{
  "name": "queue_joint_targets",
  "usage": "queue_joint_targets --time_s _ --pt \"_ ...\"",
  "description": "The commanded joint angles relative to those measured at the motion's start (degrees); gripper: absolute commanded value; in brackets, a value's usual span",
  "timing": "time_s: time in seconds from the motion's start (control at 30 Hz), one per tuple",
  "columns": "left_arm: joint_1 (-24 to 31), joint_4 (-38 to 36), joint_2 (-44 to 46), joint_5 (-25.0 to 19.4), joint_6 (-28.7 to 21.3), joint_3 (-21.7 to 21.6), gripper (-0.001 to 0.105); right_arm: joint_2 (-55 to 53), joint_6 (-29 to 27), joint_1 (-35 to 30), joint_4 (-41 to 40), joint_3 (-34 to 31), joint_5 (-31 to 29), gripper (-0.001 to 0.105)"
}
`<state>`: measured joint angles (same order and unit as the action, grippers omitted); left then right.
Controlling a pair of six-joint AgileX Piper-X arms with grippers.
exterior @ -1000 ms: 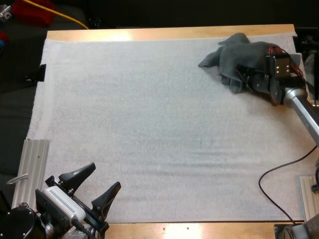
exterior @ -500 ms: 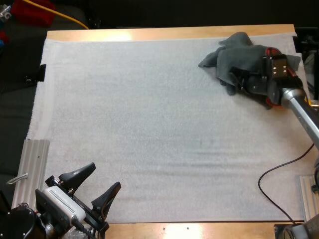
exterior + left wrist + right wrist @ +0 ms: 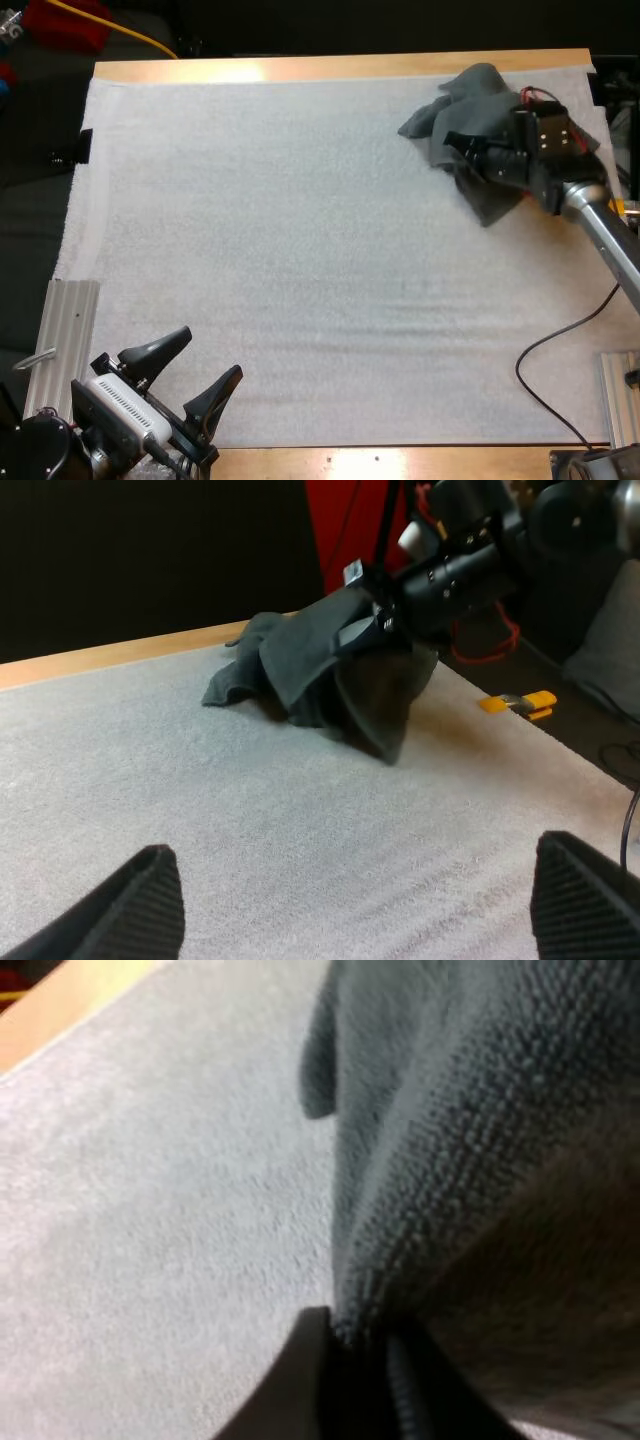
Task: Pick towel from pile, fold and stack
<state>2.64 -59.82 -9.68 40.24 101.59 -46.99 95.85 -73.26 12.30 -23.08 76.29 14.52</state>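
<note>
A crumpled dark grey-green towel [image 3: 470,105] lies at the far right of the white mat [image 3: 300,250]. My right gripper [image 3: 458,142] is shut on a fold of it, and part of the cloth hangs down below the fingers, lifted off the mat. In the right wrist view the towel [image 3: 480,1160] is pinched between the right gripper [image 3: 350,1380] tips. From the left wrist view, the towel [image 3: 300,665] droops from the right gripper [image 3: 385,620]. My left gripper [image 3: 205,360] stands open over the mat's near left corner, far from the towel.
Aluminium rails sit at the near left [image 3: 70,330] and near right [image 3: 620,400] of the table. A black cable [image 3: 540,370] loops over the mat's near right part. The table's wooden far edge [image 3: 340,66] runs just behind the towel.
My right gripper has risen and shifted slightly left with the towel; a flap of cloth now hangs below it. The left arm has not moved.
</note>
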Motion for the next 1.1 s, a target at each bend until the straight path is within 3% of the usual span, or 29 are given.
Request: queue_joint_targets --time_s 0.0,0.23,0.57,0.9,1.07 --pt "-0.08 0.45 -0.11 0.63 0.09 -0.51 0.07 -1.99 -2.11 0.08 -0.33 0.36 0.64 0.002" --pt "-0.08 0.45 -0.11 0.63 0.09 -0.51 0.07 -8.05 -4.15 0.08 -1.23 0.36 -0.63 0.002" --pt "-0.08 0.45 -0.11 0.75 0.09 -0.51 0.07 -19.16 -12.29 0.08 -5.65 0.36 -1.84 0.002" --pt "-0.08 0.45 -0.11 3.26 0.36 -0.51 0.07 -28.13 -13.16 0.18 -9.59 3.42 -0.25 0.002" --pt "-0.08 0.45 -0.11 3.26 0.57 -0.51 0.07 -29.8 -15.26 4.0 -12.45 5.95 -0.16 0.002"
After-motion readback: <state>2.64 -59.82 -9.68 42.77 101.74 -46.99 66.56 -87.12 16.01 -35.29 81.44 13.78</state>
